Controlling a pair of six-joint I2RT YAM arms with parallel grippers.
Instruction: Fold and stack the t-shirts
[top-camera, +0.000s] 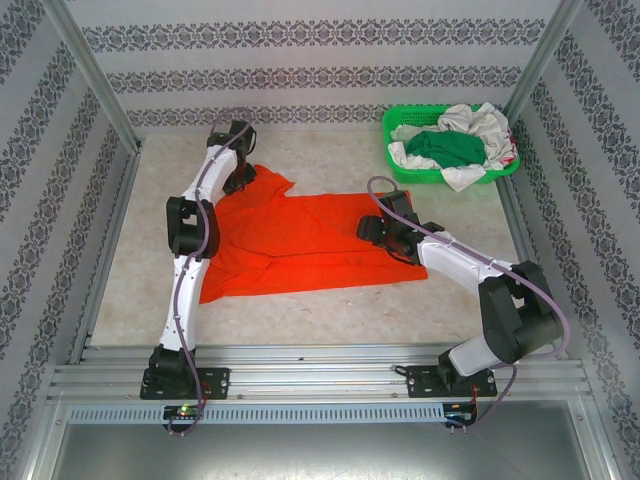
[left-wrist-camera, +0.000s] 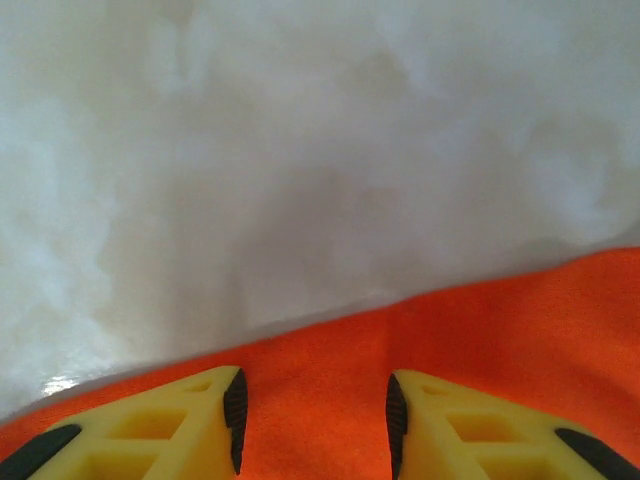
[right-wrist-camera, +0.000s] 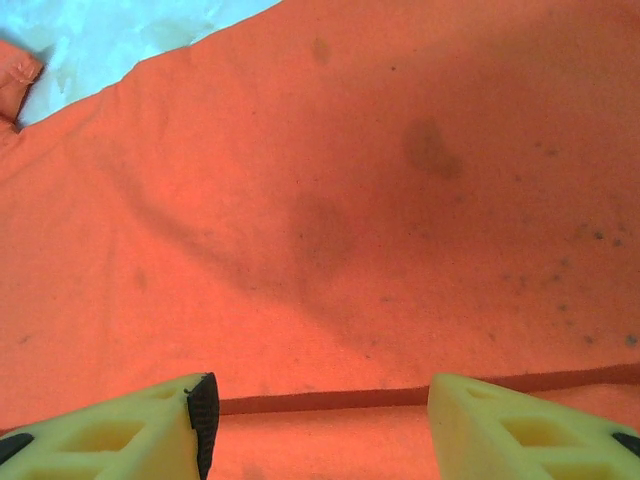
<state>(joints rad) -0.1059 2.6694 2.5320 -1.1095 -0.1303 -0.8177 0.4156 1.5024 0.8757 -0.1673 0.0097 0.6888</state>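
An orange-red t-shirt (top-camera: 300, 245) lies spread on the table, partly folded lengthwise. My left gripper (top-camera: 240, 178) rests low at its far left corner, by a sleeve; up close it (left-wrist-camera: 312, 420) is open, the orange cloth (left-wrist-camera: 500, 320) lying between the fingers, its edge just ahead. My right gripper (top-camera: 378, 228) is over the shirt's right end; it (right-wrist-camera: 318, 420) stands open above the orange fabric (right-wrist-camera: 330, 220), a folded hem line running between its fingers. A dark green t-shirt (top-camera: 445, 150) and a white one (top-camera: 478, 125) lie heaped in the basket.
A green plastic lattice basket (top-camera: 400, 122) sits at the back right corner. Pale bare tabletop (top-camera: 330, 155) stretches behind the shirt and in front of it (top-camera: 340, 315). Patterned walls and metal frame posts enclose the table on three sides.
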